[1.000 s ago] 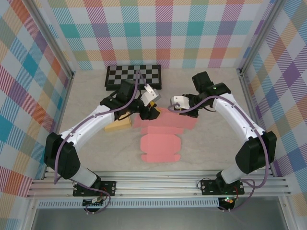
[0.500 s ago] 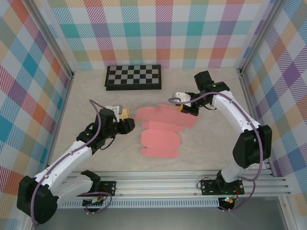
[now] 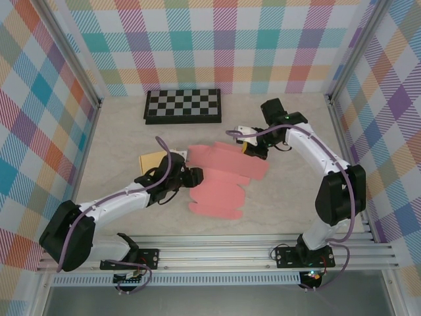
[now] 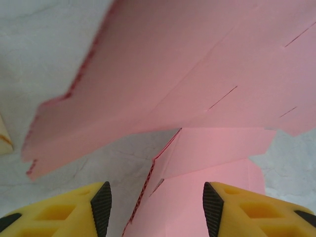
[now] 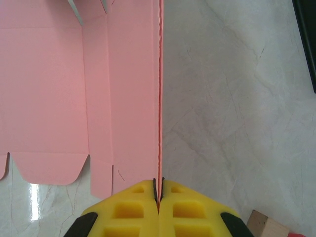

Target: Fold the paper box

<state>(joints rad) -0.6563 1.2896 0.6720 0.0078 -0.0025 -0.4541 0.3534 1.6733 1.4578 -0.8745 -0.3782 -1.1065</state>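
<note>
Left of the worktop (image 3: pixel 118 131): you have a tan block (image 3: pixel 151 161) lying flat, just beside the left arm and apart from the pink card. Behind it, at the back, a chessboard (image 3: pixel 183 105) lies flat, well apart from both claws.

Left claw (image 3: pixel 193 176): it sits low over the worktop at the left edge of the paper box (image 3: pixel 223 181). In your left wrist view the claw (image 4: pixel 157 210) stands about half open. Its fingertips (image 4: pixel 101 207) are apart, and pink card lies between and ahead of them. Nothing is gripped.

Paper box: an unfolded pink blank in the middle of the worktop, between your two claws. The near rounded panel lies flat. In the left wrist view the far panel (image 4: pixel 173 74) rises at a tilt above the near one. Creases and short slits show in it.

Right claw (image 3: pixel 250 146): it is at the far right edge of the box. In your right wrist view the claw (image 5: pixel 158 197) is closed. The card's right edge (image 5: pixel 160 98) runs straight into the seam between the fingers, pinched there. Bare worktop lies to the right of that edge.
</note>
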